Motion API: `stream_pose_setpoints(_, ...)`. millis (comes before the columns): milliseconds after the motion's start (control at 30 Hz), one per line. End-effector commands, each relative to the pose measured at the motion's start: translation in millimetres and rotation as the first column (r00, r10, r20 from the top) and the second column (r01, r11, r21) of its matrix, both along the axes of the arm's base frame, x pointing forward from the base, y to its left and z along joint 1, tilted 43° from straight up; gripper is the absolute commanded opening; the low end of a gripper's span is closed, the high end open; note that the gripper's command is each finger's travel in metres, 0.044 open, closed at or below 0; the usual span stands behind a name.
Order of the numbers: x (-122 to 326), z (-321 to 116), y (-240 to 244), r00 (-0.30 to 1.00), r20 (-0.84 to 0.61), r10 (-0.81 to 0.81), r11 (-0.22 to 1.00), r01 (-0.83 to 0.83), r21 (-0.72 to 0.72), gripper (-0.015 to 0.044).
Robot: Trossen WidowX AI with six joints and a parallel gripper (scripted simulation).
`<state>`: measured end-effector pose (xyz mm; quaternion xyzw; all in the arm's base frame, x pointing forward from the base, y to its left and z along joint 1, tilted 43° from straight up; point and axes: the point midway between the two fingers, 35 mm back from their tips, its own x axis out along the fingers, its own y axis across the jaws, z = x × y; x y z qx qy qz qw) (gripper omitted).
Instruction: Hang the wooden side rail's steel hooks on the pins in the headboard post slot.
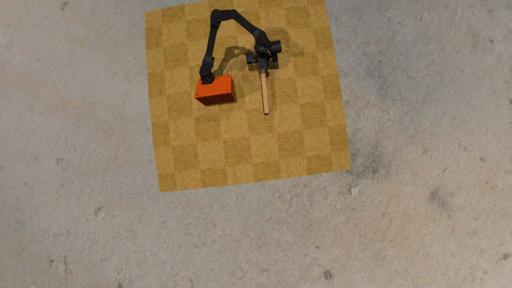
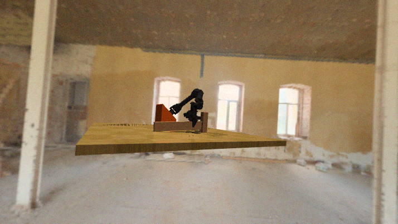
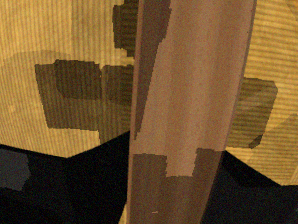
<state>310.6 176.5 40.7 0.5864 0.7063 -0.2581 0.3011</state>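
The wooden side rail (image 1: 264,94) (image 2: 174,126) (image 3: 197,90) lies nearly level, low at the table top. My gripper (image 1: 263,66) (image 2: 194,124) (image 3: 168,136) is shut on the rail near its post end, with one dark finger on each side. The upright headboard post (image 2: 204,122) stands at the rail's right end in the exterior view. The rail's end looks close against the post; whether they touch cannot be told. In the top view the arm hides the post. The steel hooks, the slot and its pins do not show.
The orange base block (image 1: 216,87) (image 2: 164,113) stands beside the rail, to its left in the top view. The arm arches from it over to the gripper. The checkered wooden table (image 1: 236,150) (image 2: 134,137) carries everything; its edges show in the top and exterior views.
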Motion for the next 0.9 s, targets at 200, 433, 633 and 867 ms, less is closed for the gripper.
stream_pose_setpoints(200,3.3,4.8,-0.3,1.000,0.009,-0.010,1.000,0.010,0.005,0.0000)
stream_pose_setpoints(433,3.1,5.4,0.2,1.000,0.009,-0.010,1.000,0.010,0.005,0.0000)
stream_pose_setpoints(633,3.1,5.9,0.6,1.000,0.009,-0.010,1.000,0.010,0.005,0.0000)
stream_pose_setpoints(867,3.1,6.5,1.1,1.000,0.009,-0.010,1.000,0.010,0.005,0.0000)
